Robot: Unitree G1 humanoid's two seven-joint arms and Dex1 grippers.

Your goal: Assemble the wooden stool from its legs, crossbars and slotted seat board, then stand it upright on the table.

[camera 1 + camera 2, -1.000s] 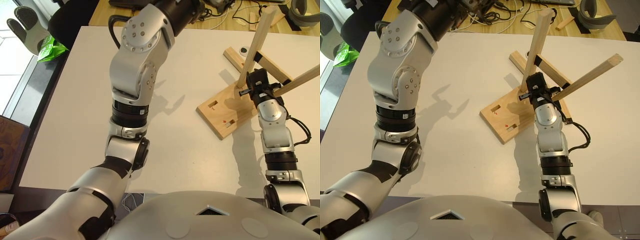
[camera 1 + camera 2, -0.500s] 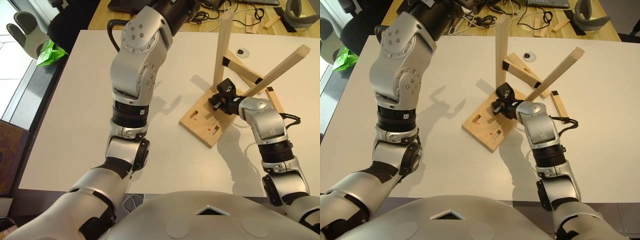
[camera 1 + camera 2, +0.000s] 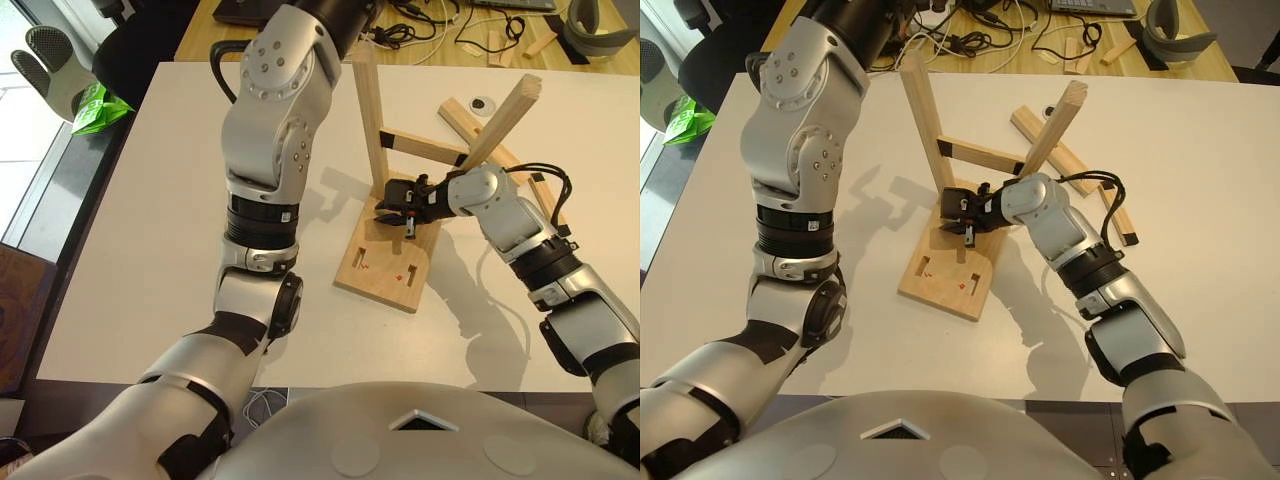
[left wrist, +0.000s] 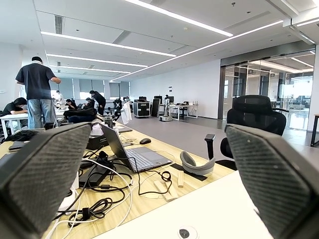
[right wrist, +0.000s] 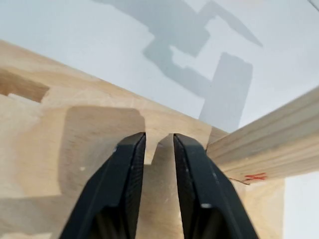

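The slotted seat board [image 3: 383, 286] lies flat on the white table [image 3: 150, 230]. Two legs stand up out of its far end. One leg [image 3: 369, 110] is nearly upright and the other leg [image 3: 505, 115] leans away to the right. A crossbar [image 3: 425, 148] joins them. My right gripper [image 3: 390, 215] lies low over the board's far end, at the foot of the upright leg. Its fingers [image 5: 124, 189] are shut to a narrow gap with nothing between them, and the board [image 5: 40, 139] and a leg [image 5: 269, 144] lie just beyond. My left gripper [image 4: 158, 127] is open and raised high, facing the room.
A loose wooden piece [image 3: 452, 112] lies behind the legs, and another piece with black ends [image 3: 1115, 215] lies to their right. A small black disc [image 3: 484, 103] sits near the table's far edge. A desk with cables [image 3: 430, 25] stands behind. The table's left half is bare.
My right gripper swung to the left, and the seat board with its two legs slid and turned left with it, toward the table's middle. The left arm kept still.
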